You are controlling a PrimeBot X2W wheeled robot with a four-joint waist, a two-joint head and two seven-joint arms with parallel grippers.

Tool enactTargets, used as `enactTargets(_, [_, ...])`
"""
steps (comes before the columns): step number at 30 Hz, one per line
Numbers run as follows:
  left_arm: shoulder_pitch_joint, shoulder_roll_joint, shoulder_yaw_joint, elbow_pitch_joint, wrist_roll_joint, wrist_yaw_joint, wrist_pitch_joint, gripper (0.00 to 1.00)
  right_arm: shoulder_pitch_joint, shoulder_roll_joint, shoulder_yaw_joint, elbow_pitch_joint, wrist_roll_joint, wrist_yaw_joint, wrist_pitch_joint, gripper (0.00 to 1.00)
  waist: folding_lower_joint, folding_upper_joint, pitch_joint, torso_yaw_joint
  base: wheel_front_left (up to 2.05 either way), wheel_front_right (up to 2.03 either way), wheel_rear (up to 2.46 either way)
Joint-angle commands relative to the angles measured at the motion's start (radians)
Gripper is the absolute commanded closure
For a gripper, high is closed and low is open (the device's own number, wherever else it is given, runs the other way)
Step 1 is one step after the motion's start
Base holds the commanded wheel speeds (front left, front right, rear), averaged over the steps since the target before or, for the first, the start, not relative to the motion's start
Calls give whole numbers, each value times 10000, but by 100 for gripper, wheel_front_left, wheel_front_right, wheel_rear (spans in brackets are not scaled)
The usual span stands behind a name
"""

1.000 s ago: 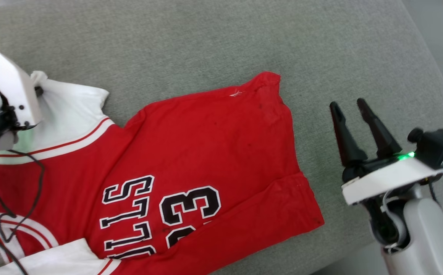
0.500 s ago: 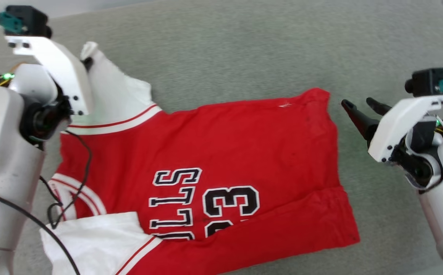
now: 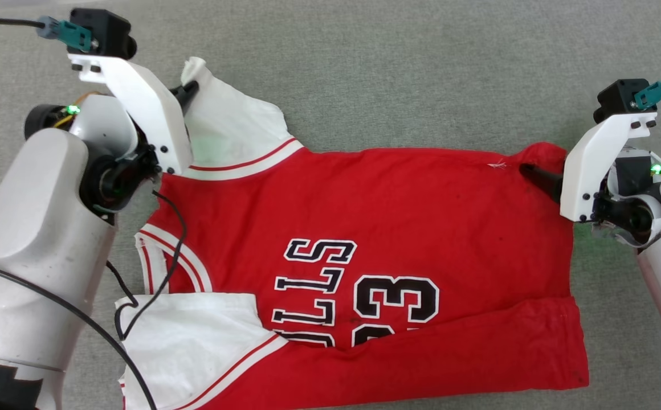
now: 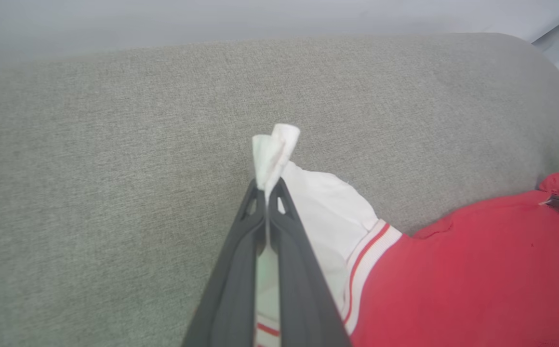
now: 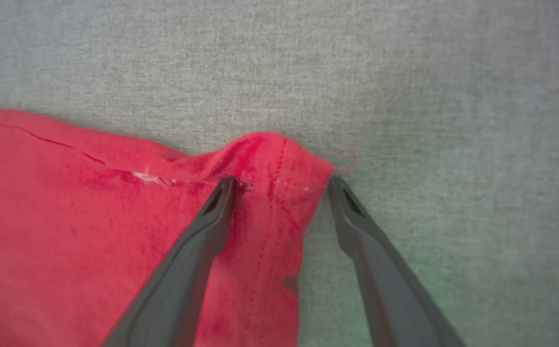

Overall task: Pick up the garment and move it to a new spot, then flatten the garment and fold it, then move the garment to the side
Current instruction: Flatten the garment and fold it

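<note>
You are flattening the red number-23 jersey [image 3: 364, 216], which is lying front-up across the frame's lower middle on the grey upholstery [image 3: 393, 68], its near edge folded over the lettering. Upper left, your left claw [image 4: 266, 193] is clamping the white sleeve [image 3: 228, 131] tip. At right, your right claw [image 5: 281, 181] is standing wide open astride the far hem corner [image 5: 279, 149]. Next, I judge, it needs closing there, then both pulling taut.

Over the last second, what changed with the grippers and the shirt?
The open right gripper moved in from beside the garment; its fingers now straddle the far hem corner, not yet pinching. The head camera swung too, so the garment's shift in frame isn't its own. Unchanged: left gripper shut on the white sleeve, garment spread on the grey cushion.
</note>
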Motion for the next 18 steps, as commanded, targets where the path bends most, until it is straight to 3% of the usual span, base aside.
enactTargets(1, [54,-113,-5,83,-122,-87,-48,100,248,130,249,421,51,0,295,0,0,0,-16,91,0,0,0])
enactTargets(2, [86,-154,18,112,-185,-103,-104,100,273,172,315,528,124,0,363,0,0,0,-46,124,0,0,0])
enactTargets(3, [108,-170,24,151,-210,-137,-134,100,271,193,365,597,178,2,380,58,0,0,-84,147,0,0,0])
enactTargets(4, [132,-156,19,187,-219,-167,-187,100,237,182,419,638,214,3,368,100,0,0,-118,159,0,0,0])
enactTargets(12, [651,-108,166,440,-486,-318,-813,100,-175,-368,554,269,356,-1,-553,100,0,0,-893,253,0,0,0])
enactTargets(18, [1846,287,515,-45,-800,-321,-1468,100,661,-669,629,-550,634,-1,-1227,100,0,0,-1619,216,0,0,0])
